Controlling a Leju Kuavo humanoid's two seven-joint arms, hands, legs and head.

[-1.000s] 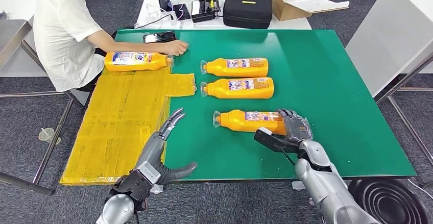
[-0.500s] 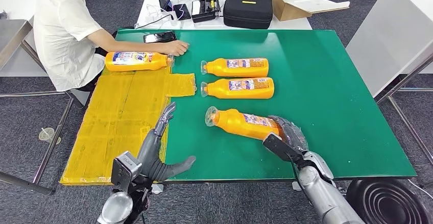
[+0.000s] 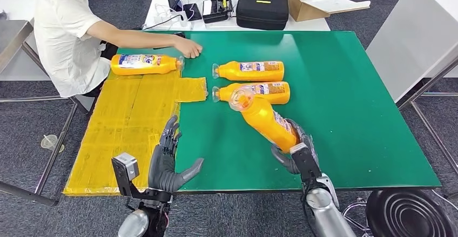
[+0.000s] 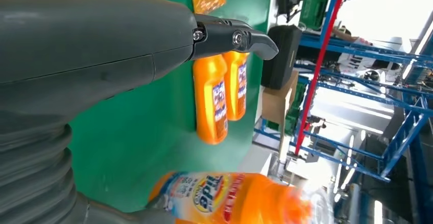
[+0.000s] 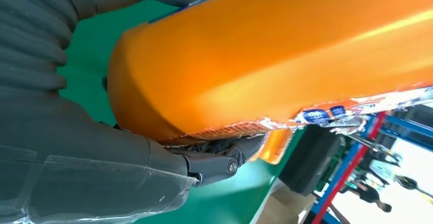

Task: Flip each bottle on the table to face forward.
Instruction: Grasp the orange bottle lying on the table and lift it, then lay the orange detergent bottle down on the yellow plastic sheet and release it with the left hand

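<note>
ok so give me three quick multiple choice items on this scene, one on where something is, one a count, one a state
1. Where does the bottle nearest the person lie?
A. on the yellow sheet
B. in the cardboard box
C. on the floor

2. How many orange bottles are in the head view?
A. two
B. four
C. six

3. What is the right hand doing?
A. hanging open
B. pressing the black case
C. holding a bottle tilted up

Answers:
1 A: it lies along the sheet's far edge.
2 B: one on the sheet, two flat on the green table, one held.
3 C: its fingers wrap the base, the cap end raised off the table.
</note>
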